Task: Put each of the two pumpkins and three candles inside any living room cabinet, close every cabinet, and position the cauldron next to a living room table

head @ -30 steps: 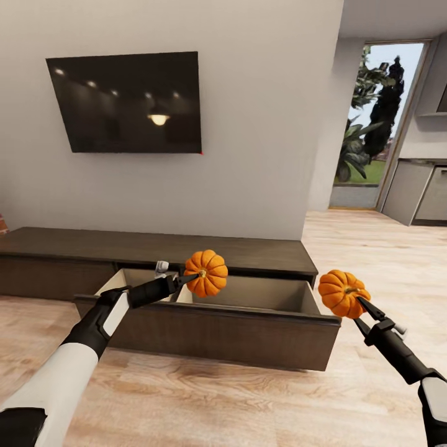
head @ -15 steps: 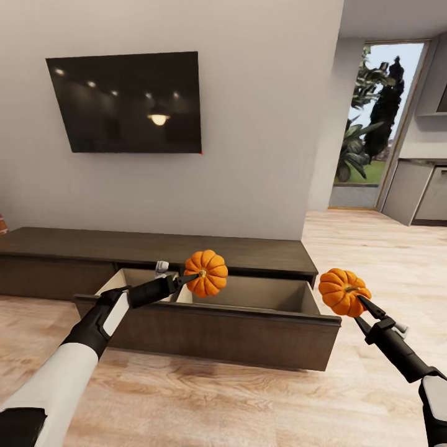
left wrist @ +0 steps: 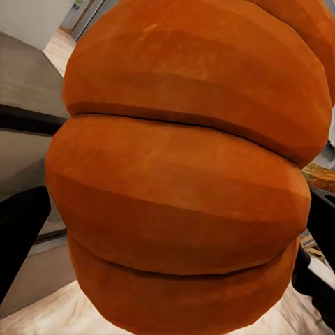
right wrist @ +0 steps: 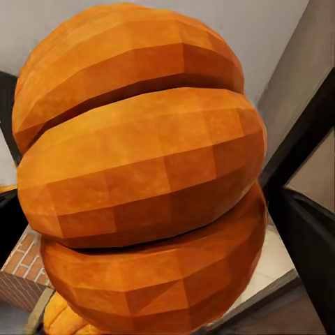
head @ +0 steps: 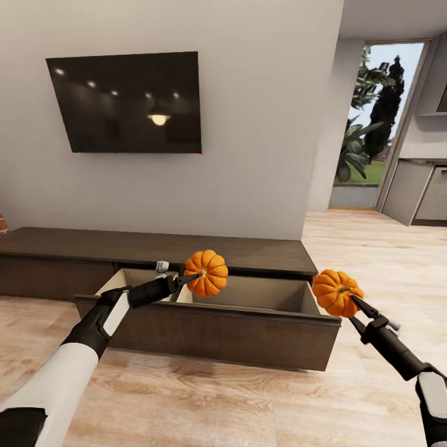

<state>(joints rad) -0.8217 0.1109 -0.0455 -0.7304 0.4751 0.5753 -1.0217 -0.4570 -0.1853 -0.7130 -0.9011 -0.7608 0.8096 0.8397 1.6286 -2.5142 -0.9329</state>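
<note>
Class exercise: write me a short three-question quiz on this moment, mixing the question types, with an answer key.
1. True or false: the drawer of the TV console stands open.
2. What does the left pincer hold? A) candle B) pumpkin C) nothing
3. Fill in: the right pincer holds its pumpkin beside the drawer's ___ end.

Key: 1 true. 2 B, the left pumpkin, above the drawer. 3 right.
</note>
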